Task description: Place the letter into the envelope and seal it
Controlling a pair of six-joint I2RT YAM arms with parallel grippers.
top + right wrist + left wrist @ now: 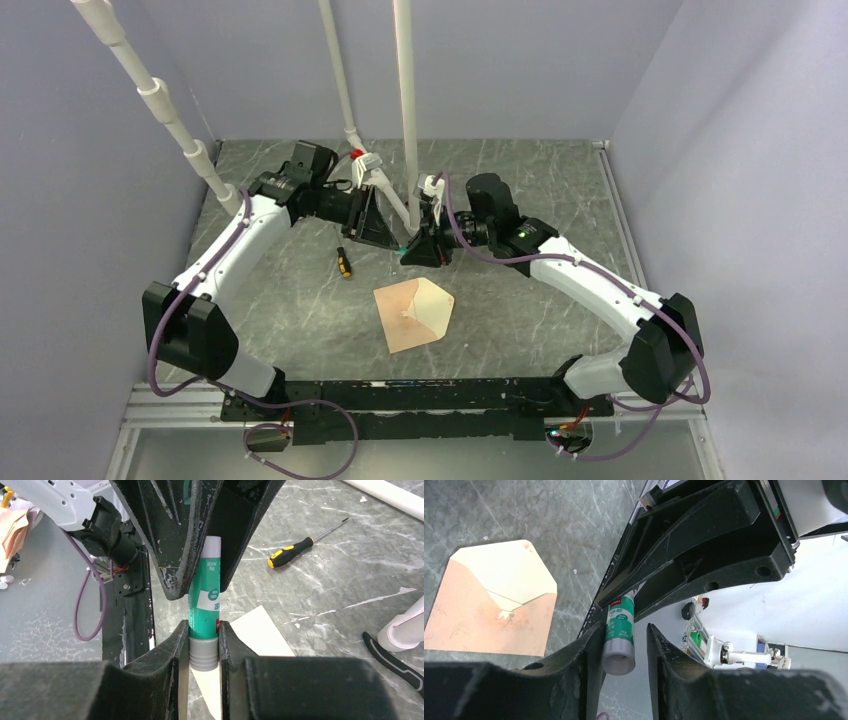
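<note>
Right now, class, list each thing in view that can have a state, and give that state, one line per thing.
Envelope: flat on the table, flap open, paler inside facing up.
Glue stick: cap on, held by the right end effector only.
Right end effector: shut on the glue stick's grey base.
Left end effector: open around the cap end, with a gap at one finger.
Screwdriver: lying on the table, untouched.

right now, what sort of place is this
Probably a robot lab test booth: plain lilac walls box in a marble-look table, two arms are bolted to a rail at its near edge, and white poles stand above.
</note>
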